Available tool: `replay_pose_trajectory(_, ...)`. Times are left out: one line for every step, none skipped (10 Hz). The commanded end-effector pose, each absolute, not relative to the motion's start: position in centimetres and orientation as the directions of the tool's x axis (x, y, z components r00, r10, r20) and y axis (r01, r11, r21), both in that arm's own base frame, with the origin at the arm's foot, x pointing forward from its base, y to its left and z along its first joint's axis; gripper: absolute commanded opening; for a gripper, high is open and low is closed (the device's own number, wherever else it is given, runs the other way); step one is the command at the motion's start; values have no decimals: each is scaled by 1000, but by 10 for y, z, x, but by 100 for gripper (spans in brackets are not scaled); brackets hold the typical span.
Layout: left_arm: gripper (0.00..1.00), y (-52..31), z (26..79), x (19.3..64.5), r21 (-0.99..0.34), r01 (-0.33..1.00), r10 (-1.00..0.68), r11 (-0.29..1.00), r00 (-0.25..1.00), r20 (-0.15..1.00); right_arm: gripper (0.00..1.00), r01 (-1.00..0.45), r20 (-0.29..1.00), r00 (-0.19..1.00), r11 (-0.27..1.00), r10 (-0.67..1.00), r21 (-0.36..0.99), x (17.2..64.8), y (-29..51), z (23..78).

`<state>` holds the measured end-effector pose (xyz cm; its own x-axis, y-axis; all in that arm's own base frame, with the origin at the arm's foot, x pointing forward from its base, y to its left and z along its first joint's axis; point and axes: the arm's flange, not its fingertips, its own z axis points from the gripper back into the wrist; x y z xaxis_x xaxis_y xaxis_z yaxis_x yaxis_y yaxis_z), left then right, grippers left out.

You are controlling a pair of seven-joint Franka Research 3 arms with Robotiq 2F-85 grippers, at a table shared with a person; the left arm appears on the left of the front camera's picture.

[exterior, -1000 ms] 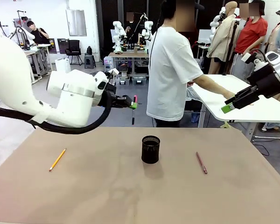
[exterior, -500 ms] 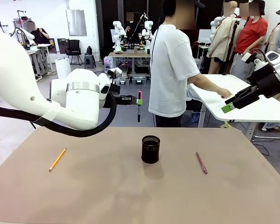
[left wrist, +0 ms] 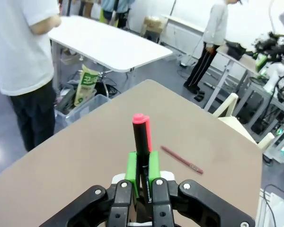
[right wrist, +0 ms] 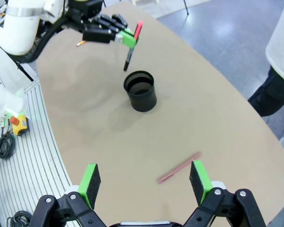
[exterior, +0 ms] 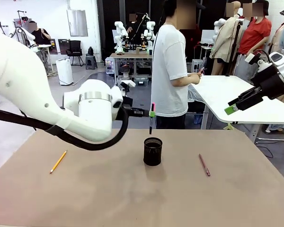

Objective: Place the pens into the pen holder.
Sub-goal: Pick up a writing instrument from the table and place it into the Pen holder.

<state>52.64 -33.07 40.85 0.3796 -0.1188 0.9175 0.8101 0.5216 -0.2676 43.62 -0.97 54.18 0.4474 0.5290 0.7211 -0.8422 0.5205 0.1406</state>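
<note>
1. Two writing tools sit around the black wire-mesh pen holder (exterior: 153, 151), which stands upright on the table (exterior: 132, 203).
2. The left end effector (exterior: 151, 114) is clamped on the black pink-capped pen (exterior: 151, 125). It holds the pen nearly upright above the pen holder, lower tip just over the rim and not inside.
3. The right end effector (right wrist: 145, 182) has its jaws spread wide and grips nothing, raised well to the right of the pen holder.
4. The reddish-brown pen (exterior: 204, 165) lies flat to the right of the pen holder, apart from it.
5. The yellow pencil (exterior: 58, 161) lies flat, well to the pen holder's left.
6. A person in a white T-shirt (exterior: 169, 71) stands beyond the pen holder.
</note>
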Motion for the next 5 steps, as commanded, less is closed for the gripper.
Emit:
replay_pose_trajectory(0, -338, 385, 527, -247, 842, -86, 480, 326, 942, 100, -843, 730, 443, 519, 520, 141, 437, -9, 543)
replay_pose_trajectory(0, -343, 377, 526, -249, 848, -84, 469, 323, 943, 100, -843, 730, 443, 519, 520, 141, 437, -9, 543)
replay_pose_trajectory(0, -346, 372, 524, -226, 860, -82, 458, 294, 952, 100, -843, 730, 443, 519, 520, 141, 437, -9, 543)
replay_pose_trajectory(0, -346, 364, 525, -222, 867, -88, 447, 290, 953, 100, -843, 730, 443, 519, 520, 141, 437, -9, 543)
replay_pose_trajectory(0, -351, 355, 525, -201, 868, -88, 454, 268, 960, 100, -843, 730, 443, 519, 520, 141, 437, -9, 543)
